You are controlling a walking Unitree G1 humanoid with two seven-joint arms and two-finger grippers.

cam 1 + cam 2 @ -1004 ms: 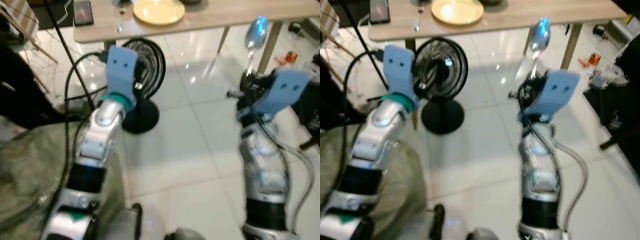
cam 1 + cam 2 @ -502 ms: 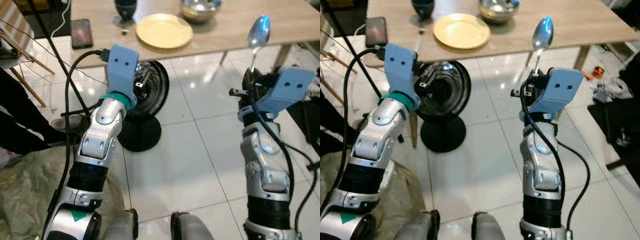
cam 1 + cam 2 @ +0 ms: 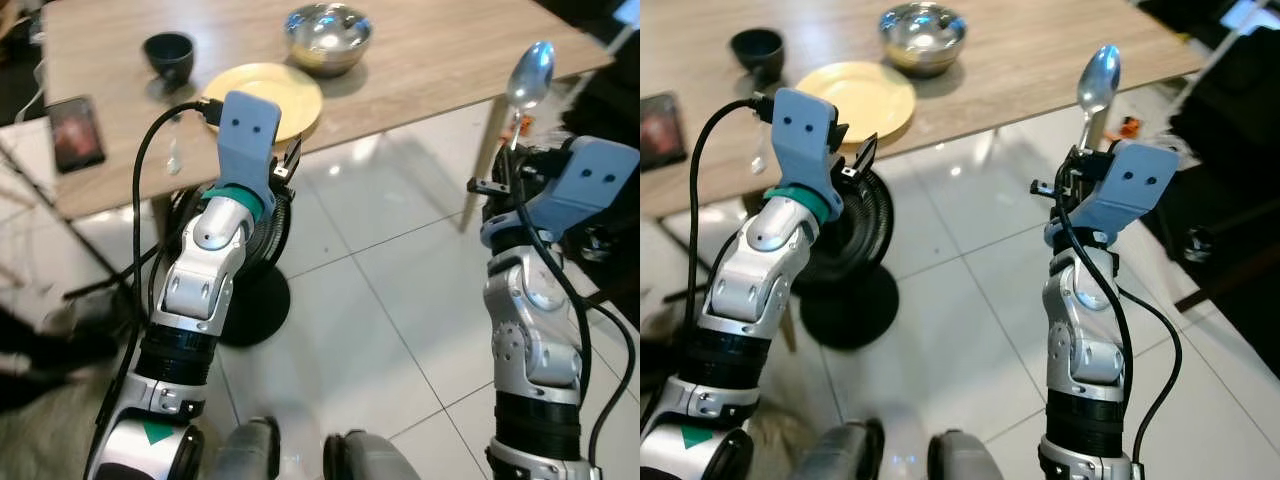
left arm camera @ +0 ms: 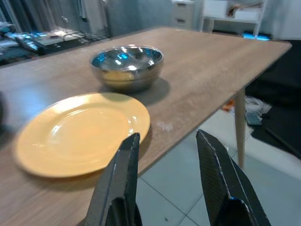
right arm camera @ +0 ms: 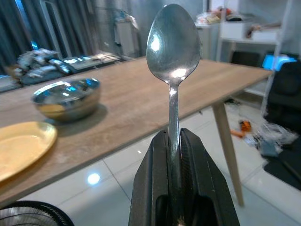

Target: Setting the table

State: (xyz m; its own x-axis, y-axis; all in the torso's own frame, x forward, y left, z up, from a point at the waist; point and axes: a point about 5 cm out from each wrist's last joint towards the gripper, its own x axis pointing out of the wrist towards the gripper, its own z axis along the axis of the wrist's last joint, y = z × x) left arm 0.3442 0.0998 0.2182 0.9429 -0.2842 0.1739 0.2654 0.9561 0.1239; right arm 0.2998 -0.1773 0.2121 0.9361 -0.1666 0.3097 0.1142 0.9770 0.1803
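My right gripper (image 5: 174,137) is shut on the handle of a metal spoon (image 5: 173,42) and holds it upright, bowl end up, off the table's near right edge (image 3: 530,75). My left gripper (image 4: 167,137) is open and holds nothing; it hangs just off the near edge of the wooden table (image 3: 430,50), in front of a yellow plate (image 3: 265,95). Behind the plate stands a steel bowl (image 3: 328,32). A dark cup (image 3: 168,55) sits to the plate's left, and a fork (image 3: 175,155) lies near the table edge.
A phone (image 3: 75,132) lies on the table's left part. A black floor fan (image 3: 250,300) stands under the table by my left arm. A table leg (image 3: 485,165) drops near my right arm. Dark furniture (image 3: 1230,200) stands at the right. White tiled floor lies below.
The whole picture has shifted: the table now lies closer and more of its top shows. Both arms keep their pose, and the spoon stays in the right gripper.
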